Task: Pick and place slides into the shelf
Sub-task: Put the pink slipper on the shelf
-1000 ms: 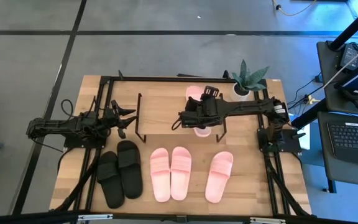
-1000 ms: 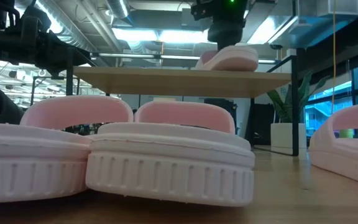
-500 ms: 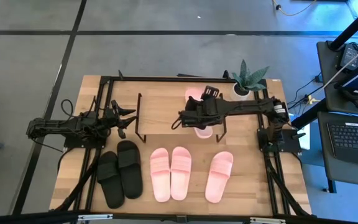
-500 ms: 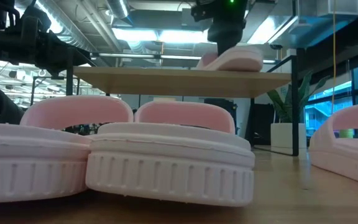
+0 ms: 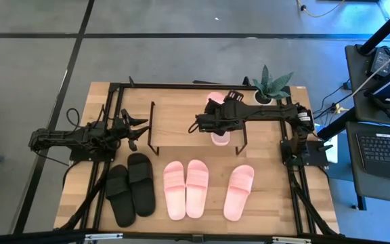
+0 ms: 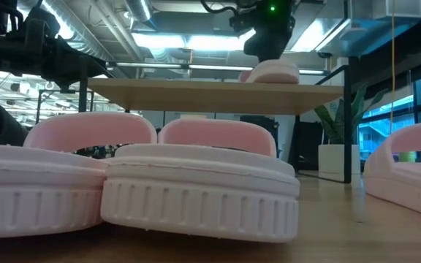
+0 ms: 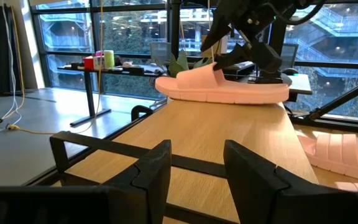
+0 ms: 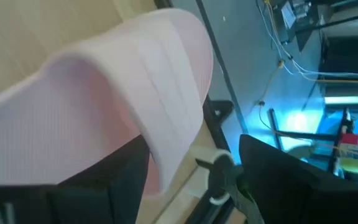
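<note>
Wooden-topped shelf (image 5: 181, 125) on thin black wire legs carries one ribbed pink slide (image 7: 222, 85) lying flat; right gripper (image 5: 212, 122) open by its wide strap; left gripper (image 5: 135, 131) idle beside shelf, fingers parted, empty

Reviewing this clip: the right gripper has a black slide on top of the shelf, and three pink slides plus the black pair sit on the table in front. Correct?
Not quite. The slide on the shelf under the right gripper is light pink, not black, as the high and left wrist views show. The rest holds: three pink slides and the black pair lie on the table in front.
</note>
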